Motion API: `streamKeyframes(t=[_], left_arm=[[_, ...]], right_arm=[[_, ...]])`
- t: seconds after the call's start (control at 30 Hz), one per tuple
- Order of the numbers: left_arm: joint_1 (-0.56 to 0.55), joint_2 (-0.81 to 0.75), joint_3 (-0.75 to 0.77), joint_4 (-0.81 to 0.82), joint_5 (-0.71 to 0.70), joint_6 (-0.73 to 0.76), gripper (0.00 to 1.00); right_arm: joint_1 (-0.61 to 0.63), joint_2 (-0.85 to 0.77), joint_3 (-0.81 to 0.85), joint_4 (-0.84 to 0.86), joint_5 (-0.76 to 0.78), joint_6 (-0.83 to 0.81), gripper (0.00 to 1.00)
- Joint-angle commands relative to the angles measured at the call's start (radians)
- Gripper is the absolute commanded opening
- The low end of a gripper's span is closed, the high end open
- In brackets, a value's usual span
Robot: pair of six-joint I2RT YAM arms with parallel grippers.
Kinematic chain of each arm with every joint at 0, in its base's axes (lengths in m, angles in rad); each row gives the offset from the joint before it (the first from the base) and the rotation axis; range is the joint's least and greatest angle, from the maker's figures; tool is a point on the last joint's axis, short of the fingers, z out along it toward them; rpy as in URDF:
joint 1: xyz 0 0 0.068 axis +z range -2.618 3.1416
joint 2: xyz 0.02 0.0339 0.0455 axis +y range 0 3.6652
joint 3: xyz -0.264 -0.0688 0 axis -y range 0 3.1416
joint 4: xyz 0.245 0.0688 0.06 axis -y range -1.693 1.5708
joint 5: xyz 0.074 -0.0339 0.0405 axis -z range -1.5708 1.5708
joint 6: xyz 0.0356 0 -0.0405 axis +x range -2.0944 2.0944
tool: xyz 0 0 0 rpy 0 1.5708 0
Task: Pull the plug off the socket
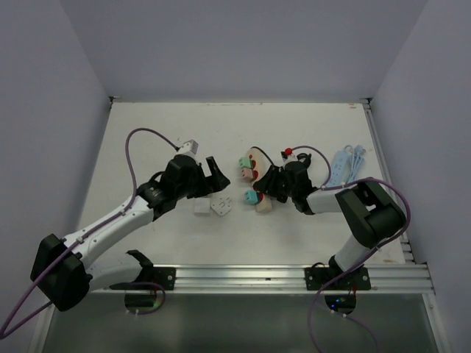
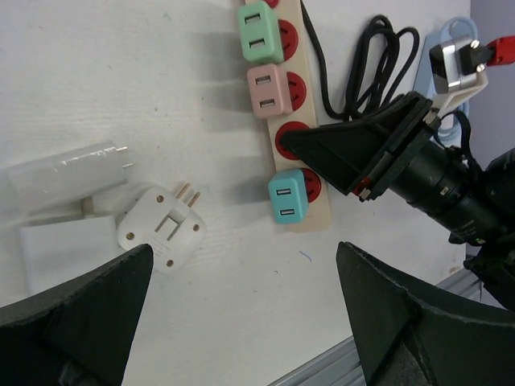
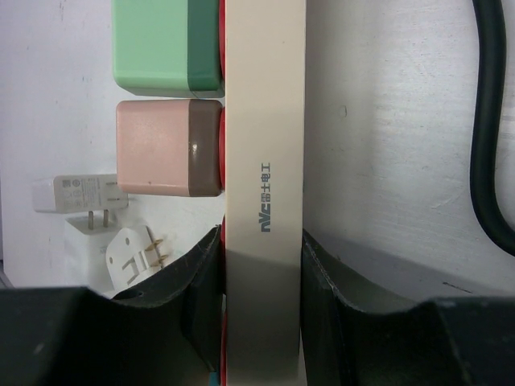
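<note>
A beige power strip (image 2: 315,215) with red sockets lies mid-table and also shows in the top view (image 1: 263,207). A green plug (image 2: 260,32), a pink plug (image 2: 271,90) and a teal plug (image 2: 288,198) sit in it, with one empty red socket between pink and teal. My right gripper (image 3: 261,241) is shut across the strip's body (image 3: 265,145) just below the pink plug (image 3: 157,149); in the top view it (image 1: 266,184) sits over the strip. My left gripper (image 2: 245,249) is open and empty, hovering left of the strip (image 1: 215,176).
Loose white plugs lie under my left gripper: a round adapter with prongs (image 2: 161,229), a charger (image 2: 68,173) and a flat block (image 2: 64,251). The strip's black cable (image 2: 378,56) coils to the right. A pale blue item (image 1: 346,165) lies far right. The aluminium rail (image 1: 294,276) marks the near edge.
</note>
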Motion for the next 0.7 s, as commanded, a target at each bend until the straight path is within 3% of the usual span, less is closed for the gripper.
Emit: streamKeyframes(t=[0.0,0.2,0.67], left_arm=[[-0.074,0.065,0.011,0.048,0.022,-0.075,1.00],[-0.179,0.226,0.037,0.149,0.021,-0.181,0.97],[-0.182,0.496,0.122,0.341,0.090,-0.257,0.82]], right_arm=[[0.012,0.045,-0.061,-0.225,-0.009,-0.084,0.00],[0.013,0.050,-0.061,-0.227,-0.009,-0.084,0.00],[0.013,0.056,-0.058,-0.213,-0.035,-0.087,0.00]])
